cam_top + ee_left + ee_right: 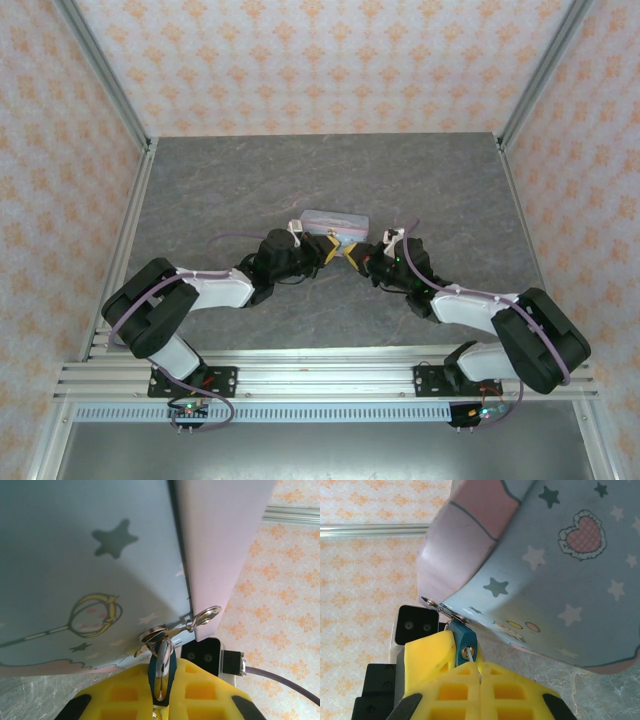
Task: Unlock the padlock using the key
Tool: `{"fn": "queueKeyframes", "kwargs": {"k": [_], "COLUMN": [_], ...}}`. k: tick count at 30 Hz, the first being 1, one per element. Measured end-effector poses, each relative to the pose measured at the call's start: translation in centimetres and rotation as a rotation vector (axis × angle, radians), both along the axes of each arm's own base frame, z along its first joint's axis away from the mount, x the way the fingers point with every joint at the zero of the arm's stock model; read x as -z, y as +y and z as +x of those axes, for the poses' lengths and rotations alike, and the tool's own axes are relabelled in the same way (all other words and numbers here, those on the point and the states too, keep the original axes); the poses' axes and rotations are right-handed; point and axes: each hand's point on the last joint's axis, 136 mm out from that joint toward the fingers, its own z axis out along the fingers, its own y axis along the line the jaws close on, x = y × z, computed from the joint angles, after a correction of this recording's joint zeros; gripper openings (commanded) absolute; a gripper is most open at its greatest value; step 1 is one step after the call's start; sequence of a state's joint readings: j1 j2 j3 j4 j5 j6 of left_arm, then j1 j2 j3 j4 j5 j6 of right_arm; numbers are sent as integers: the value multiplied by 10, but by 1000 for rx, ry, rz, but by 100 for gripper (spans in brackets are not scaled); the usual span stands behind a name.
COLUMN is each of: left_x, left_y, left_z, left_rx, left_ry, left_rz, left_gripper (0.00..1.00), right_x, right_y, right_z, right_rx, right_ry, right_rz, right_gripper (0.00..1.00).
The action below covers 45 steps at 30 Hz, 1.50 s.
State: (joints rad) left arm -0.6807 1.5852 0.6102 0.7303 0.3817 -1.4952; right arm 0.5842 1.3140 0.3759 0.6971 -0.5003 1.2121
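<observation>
The tiny teal padlock (465, 639) hangs from the metal clasp (202, 616) of the pastel tin (335, 220). Its silver shackle (163, 660) runs through the clasp ring. My left gripper (162, 682) is shut on the padlock body (171, 666), its yellow fingers (427, 652) pressed on either side. My right gripper (480, 672) is shut on the key (472, 656), whose thin metal shaft sits in the brassy keyhole (468, 652). In the top view both grippers, left (326, 250) and right (351, 255), meet tip to tip in front of the tin.
The tin (75, 555) with stars and a heart (560, 555) looms close above both wrists. It rests on the grey stone-patterned table (230, 180). Patterned walls and aluminium posts (105, 75) ring the table. The right wrist's black camera housing (205, 655) is just behind the padlock.
</observation>
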Motion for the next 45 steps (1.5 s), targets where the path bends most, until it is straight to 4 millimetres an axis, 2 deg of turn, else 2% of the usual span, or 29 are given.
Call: {"fn": "queueKeyframes", "kwargs": {"k": [28,45], "left_x": [0,-5], "left_y": [4,5], "left_z": [4,0], "left_rx": [-33,-57], "left_ry": [-3,27], "left_rz": [6,-13], "left_gripper": [0,0], "right_x": [1,-3], "right_y": [7,8], "right_z": [5,4], "right_rx": [-16,-52], "right_ry": [7,-47], "right_rz": [-1,-54], "right_gripper": [0,0]}}
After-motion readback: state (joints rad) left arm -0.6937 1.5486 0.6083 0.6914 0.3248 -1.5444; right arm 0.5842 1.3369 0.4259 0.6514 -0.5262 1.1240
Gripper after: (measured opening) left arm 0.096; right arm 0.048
